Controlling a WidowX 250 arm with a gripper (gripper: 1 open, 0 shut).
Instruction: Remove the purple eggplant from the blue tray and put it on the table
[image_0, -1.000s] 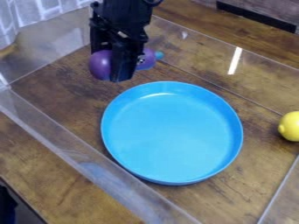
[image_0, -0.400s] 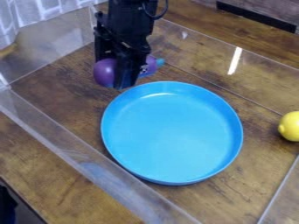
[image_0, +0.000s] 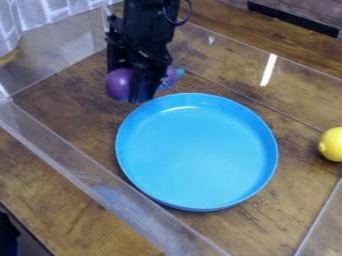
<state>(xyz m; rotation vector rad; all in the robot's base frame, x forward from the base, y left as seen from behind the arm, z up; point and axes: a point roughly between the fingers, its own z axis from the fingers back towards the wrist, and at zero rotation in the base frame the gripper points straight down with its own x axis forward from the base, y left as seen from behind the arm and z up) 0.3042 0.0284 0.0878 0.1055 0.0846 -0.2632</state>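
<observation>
The hand (image_0: 142, 75) has sunk with the purple eggplant (image_0: 122, 84) toward the table (image_0: 60, 110).

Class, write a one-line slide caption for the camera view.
End effector holds purple eggplant beside empty blue tray; lemon at right.
</observation>
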